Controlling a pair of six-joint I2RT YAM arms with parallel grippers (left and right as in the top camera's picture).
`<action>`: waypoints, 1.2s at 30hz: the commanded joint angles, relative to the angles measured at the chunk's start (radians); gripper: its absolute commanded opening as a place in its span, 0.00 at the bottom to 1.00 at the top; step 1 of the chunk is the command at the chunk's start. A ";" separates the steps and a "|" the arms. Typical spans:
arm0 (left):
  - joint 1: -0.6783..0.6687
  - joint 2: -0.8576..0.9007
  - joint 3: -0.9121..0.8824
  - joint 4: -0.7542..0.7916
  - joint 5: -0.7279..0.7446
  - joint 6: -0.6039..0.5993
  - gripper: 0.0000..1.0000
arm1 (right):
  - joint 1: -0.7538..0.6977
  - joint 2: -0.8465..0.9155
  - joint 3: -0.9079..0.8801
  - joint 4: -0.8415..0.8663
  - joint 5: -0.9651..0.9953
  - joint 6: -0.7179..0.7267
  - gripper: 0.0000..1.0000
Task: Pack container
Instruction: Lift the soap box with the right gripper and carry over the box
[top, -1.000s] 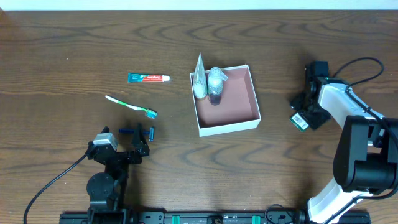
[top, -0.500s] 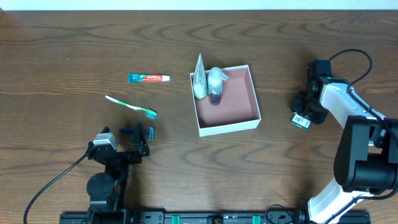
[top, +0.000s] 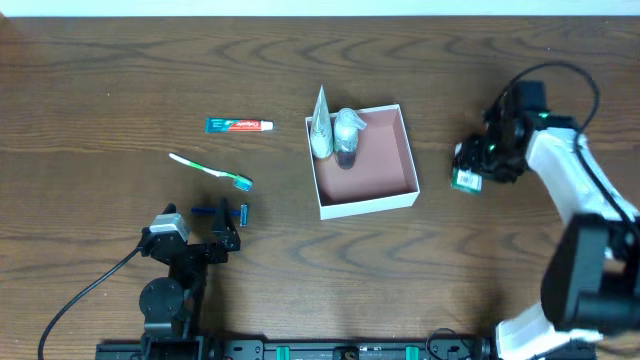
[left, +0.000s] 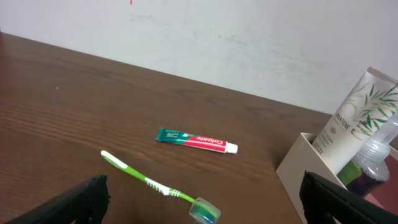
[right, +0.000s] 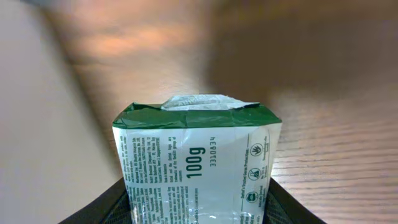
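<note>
On the dark wooden table (top: 100, 70), a red-and-green toothpaste tube (top: 239, 125) and a green-and-white toothbrush (top: 210, 170) lie loose to the left, well apart from the container (top: 385, 165), which sits near the table's middle. The left gripper (top: 225, 213) rests at the near left with its fingers spread wide, just on the near side of the toothbrush head. The container is a shallow square box with thin white walls and a dusty pink-brown floor. A white shampoo tube (top: 320, 130) and a clear bottle (top: 346, 137) of purple liquid stand together in its far-left corner, the tube leaning on the far-left wall. To the right, the right gripper (top: 478, 165) clamps a green-and-white packet (right: 196, 168) between its dark fingers, with a strip of bare wood between the packet and the container's right wall. Compared with a second ago, the right arm has swung the packet left and slightly farther, closer to the container; everything else lies as it did.
</note>
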 joint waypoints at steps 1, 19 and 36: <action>0.006 -0.006 -0.014 -0.037 0.011 0.008 0.98 | 0.002 -0.116 0.064 -0.010 -0.089 -0.053 0.43; 0.006 -0.006 -0.014 -0.037 0.012 0.009 0.98 | 0.332 -0.205 0.077 0.203 -0.130 -0.034 0.52; 0.006 -0.006 -0.014 -0.037 0.012 0.008 0.98 | 0.368 0.037 0.077 0.292 -0.080 0.010 0.46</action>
